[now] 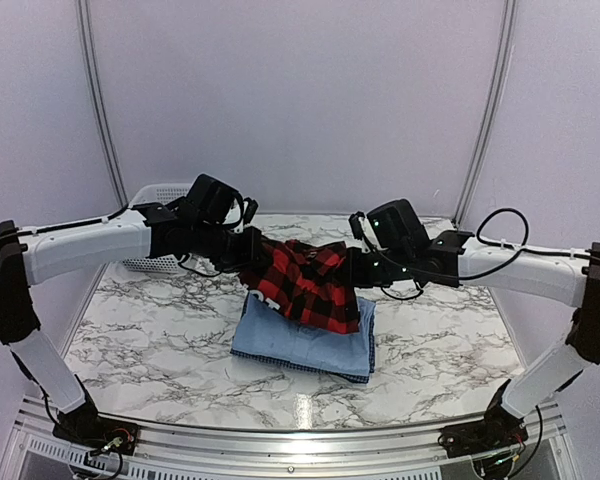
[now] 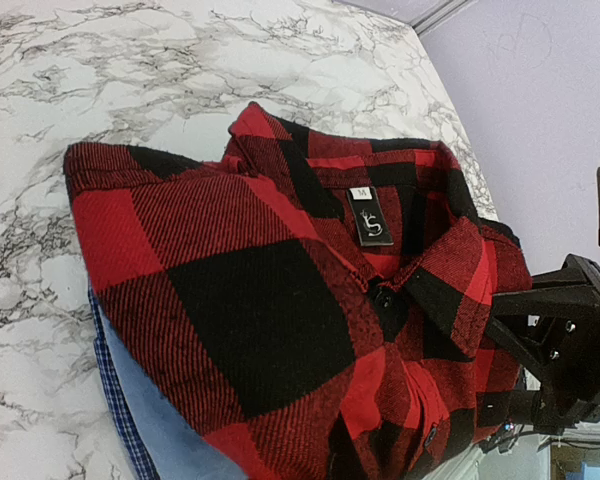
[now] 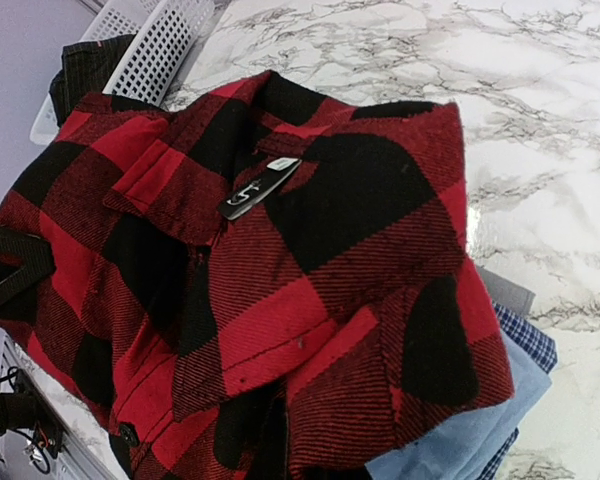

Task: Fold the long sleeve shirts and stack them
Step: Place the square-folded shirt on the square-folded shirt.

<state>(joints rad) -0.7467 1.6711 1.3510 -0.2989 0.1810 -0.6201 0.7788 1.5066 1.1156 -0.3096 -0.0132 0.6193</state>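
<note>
While both arms reach in from either side, the folded red-and-black flannel shirt (image 1: 305,285) hangs between them over the middle of the counter (image 1: 160,340). The left tool (image 1: 250,258) is clenched on the shirt's left edge and the right tool (image 1: 357,270) on its right edge. Both sets of fingertips are buried in the cloth, so the grips show mainly from above.

The blue shirt (image 1: 300,348) lies folded flat on the counter directly under the flannel, its near edge and right corner showing. From the wrist views the flannel covers most of it, collar and label facing up. Whether the sagging near edge already touches the blue cloth I cannot tell. A white mesh basket (image 1: 160,195) stands at the far left, well apart from the pile.

By my judgement this is the stacking step: the folding looks done and the flannel is being placed on top. The next move calls for lowering both tools together and evenly, keeping the fold square over the blue shirt. Then both should release and draw outward without dragging the top layer or pulling the fold open.
</note>
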